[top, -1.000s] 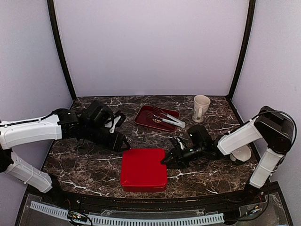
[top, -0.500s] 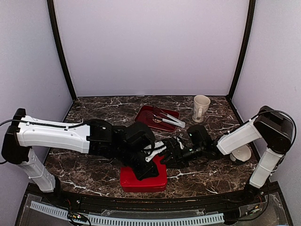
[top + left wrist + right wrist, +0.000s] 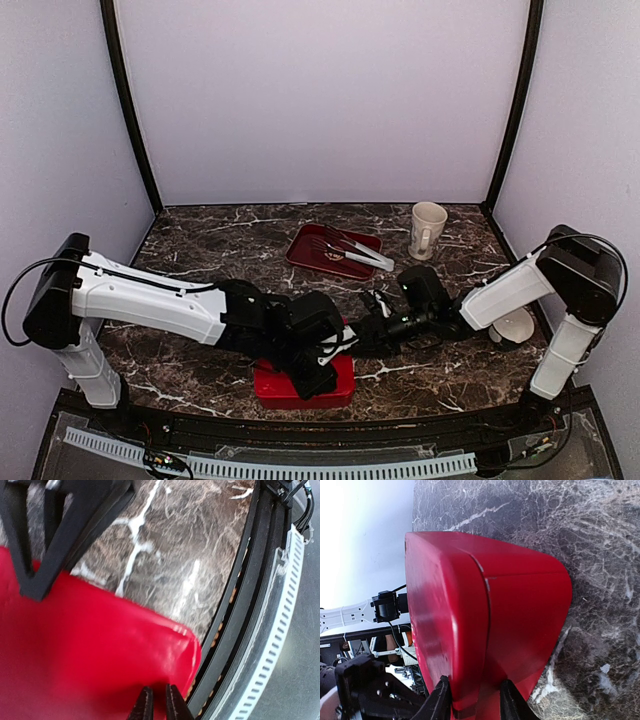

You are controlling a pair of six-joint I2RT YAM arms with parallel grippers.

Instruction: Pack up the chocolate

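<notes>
Chocolate's glossy red square box: your right gripper is clamping its corner, left gripper hovering above it, nearly closed, empty

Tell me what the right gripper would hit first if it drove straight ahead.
The red box: the right gripper already has its edge between the fingers, so it meets that at once.

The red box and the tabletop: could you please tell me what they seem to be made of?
The red box looks like glossy moulded plastic: smooth rounded corners, soft highlights. The tabletop is dark polished marble or marble-look laminate, white-veined; cannot tell which.
</notes>
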